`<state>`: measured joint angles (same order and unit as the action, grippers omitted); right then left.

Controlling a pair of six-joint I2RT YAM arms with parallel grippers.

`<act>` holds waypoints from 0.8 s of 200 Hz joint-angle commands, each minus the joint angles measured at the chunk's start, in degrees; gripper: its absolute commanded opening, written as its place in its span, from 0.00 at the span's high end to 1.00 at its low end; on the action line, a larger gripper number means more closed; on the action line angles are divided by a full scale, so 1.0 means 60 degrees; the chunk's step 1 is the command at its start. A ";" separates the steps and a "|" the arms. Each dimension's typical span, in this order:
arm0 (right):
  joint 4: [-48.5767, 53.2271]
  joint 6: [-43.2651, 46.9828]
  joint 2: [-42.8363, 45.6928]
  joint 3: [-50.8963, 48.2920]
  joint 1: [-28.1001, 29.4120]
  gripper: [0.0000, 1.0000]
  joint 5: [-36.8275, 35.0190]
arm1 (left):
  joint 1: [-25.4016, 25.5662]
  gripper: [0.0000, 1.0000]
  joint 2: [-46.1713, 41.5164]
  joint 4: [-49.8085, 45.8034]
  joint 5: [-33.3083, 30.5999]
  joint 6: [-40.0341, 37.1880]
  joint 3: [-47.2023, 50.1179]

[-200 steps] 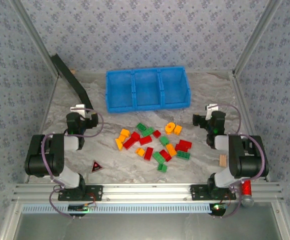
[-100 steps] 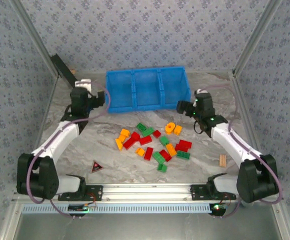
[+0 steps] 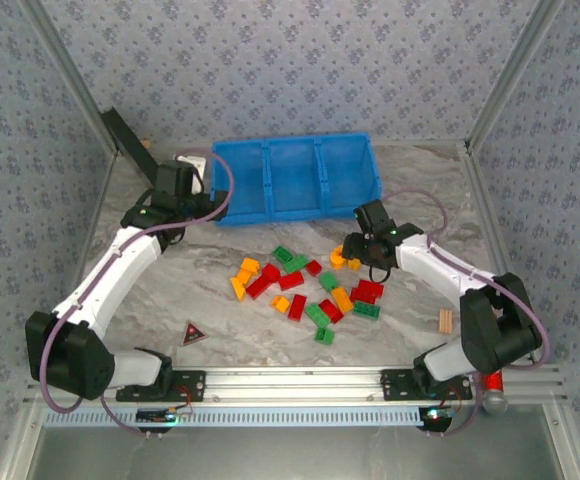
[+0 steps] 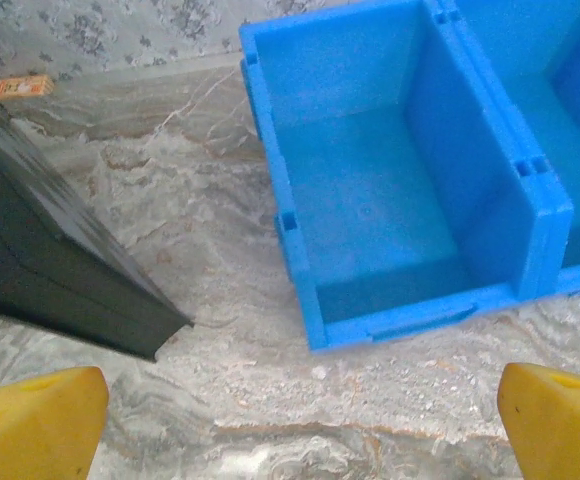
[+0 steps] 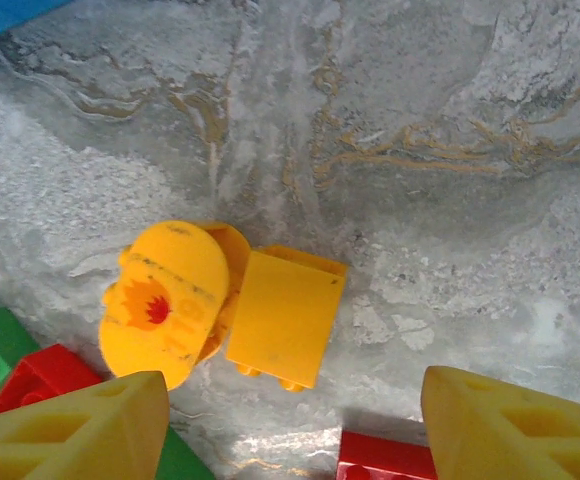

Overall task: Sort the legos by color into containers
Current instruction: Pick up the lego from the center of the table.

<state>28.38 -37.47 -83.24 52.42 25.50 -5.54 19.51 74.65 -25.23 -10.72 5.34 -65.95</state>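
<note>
On the marbled desk (image 3: 170,290), the blue bin (image 3: 290,142) stood empty at the back, with the legos (image 3: 305,285) scattered loose in front of it. The left gripper (image 4: 300,425) hung open and empty-handed by the left compartment (image 4: 370,200). The right gripper (image 5: 290,420), jaws spread, hovered over an orange brick (image 5: 282,315) touching a round orange piece (image 5: 170,300). Closing there risked catching both, or knocking one away.

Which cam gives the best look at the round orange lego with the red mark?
Right wrist: the round orange lego sits close up, red mark and scuffs legible, touching a square orange brick. Top external shows it as a small orange blob by the right gripper. Left wrist faces the blue bin.
</note>
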 commanded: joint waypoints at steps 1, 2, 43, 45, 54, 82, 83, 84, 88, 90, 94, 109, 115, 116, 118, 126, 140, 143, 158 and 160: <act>0.0293 0.0093 -0.0347 -0.0049 -0.0018 0.35 -0.0242 | 0.0015 0.00 -0.0424 -0.0347 -0.0057 -0.0189 -0.0147; 0.0279 0.0108 -0.0370 -0.0050 -0.0024 0.35 -0.0238 | 0.0015 0.00 -0.0427 -0.0356 -0.0065 -0.0196 -0.0151; 0.0123 0.0654 -0.1021 -0.0005 -0.0040 0.38 -0.0200 | 0.0015 0.00 -0.0454 -0.0519 -0.0190 -0.0173 -0.0095; 0.0127 0.0669 -0.1060 0.0008 -0.0037 0.38 -0.0203 | 0.0015 0.00 -0.0455 -0.0535 -0.0183 -0.0162 -0.0089; 0.0120 0.0747 -0.1179 0.0062 -0.0038 0.38 -0.0254 | 0.0015 0.00 -0.0460 -0.0575 -0.0172 -0.0144 -0.0126; -0.0077 0.0970 -0.1523 0.0141 -0.0062 0.38 -0.0207 | 0.0015 0.00 -0.0504 -0.0652 -0.0226 -0.0165 -0.0142; -0.0077 0.0970 -0.1523 0.0141 -0.0062 0.38 -0.0207 | 0.0015 0.00 -0.0511 -0.0647 -0.0230 -0.0161 -0.0148; -0.0082 0.0971 -0.1537 0.0140 -0.0061 0.38 -0.0206 | 0.0015 0.00 -0.0515 -0.0653 -0.0233 -0.0174 -0.0137; -0.0099 0.1018 -0.1584 0.0159 -0.0054 0.37 -0.0194 | 0.0021 0.00 -0.0525 -0.0663 -0.0241 -0.0176 -0.0137; -0.0104 0.1024 -0.1611 0.0170 -0.0066 0.37 -0.0198 | 0.0017 0.00 -0.0527 -0.0670 -0.0251 -0.0185 -0.0147; -0.0115 0.1043 -0.1681 0.0215 -0.0061 0.37 -0.0179 | 0.0015 0.00 -0.0522 -0.0681 -0.0265 -0.0185 -0.0141; -0.0131 0.1131 -0.1890 0.0335 -0.0068 0.35 -0.0126 | 0.0015 0.00 -0.0507 -0.0724 -0.0286 -0.0180 -0.0162; -0.0121 0.1161 -0.1984 0.0383 -0.0067 0.35 -0.0113 | 0.0019 0.00 -0.0504 -0.0735 -0.0286 -0.0187 -0.0170; -0.0111 0.1162 -0.2002 0.0393 -0.0064 0.35 -0.0108 | 0.0017 0.00 -0.0504 -0.0733 -0.0289 -0.0187 -0.0170; -0.0100 0.1173 -0.2023 0.0401 -0.0072 0.34 -0.0103 | 0.0016 0.00 -0.0504 -0.0731 -0.0296 -0.0188 -0.0170; -0.0065 0.1204 -0.2144 0.0482 -0.0086 0.34 -0.0105 | 0.0017 0.00 -0.0501 -0.0734 -0.0305 -0.0187 -0.0170; -0.0012 0.1267 -0.2311 0.0613 -0.0099 0.32 -0.0114 | 0.0015 0.00 -0.0479 -0.0806 -0.0316 -0.0184 -0.0213; -0.0011 0.1278 -0.2347 0.0622 -0.0105 0.31 -0.0111 | 0.0015 0.00 -0.0462 -0.0824 -0.0333 -0.0193 -0.0228; -0.0013 0.1324 -0.2459 0.0660 -0.0133 0.31 -0.0102 | 0.0015 0.00 -0.0445 -0.0868 -0.0353 -0.0220 -0.0268; -0.0013 0.1324 -0.2467 0.0658 -0.0144 0.31 -0.0106 | 0.0015 0.00 -0.0445 -0.0868 -0.0363 -0.0218 -0.0271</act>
<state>25.47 -31.16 -94.94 56.45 25.08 -5.15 19.51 73.06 -28.91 -11.66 4.97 -65.95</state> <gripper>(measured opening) 0.689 0.997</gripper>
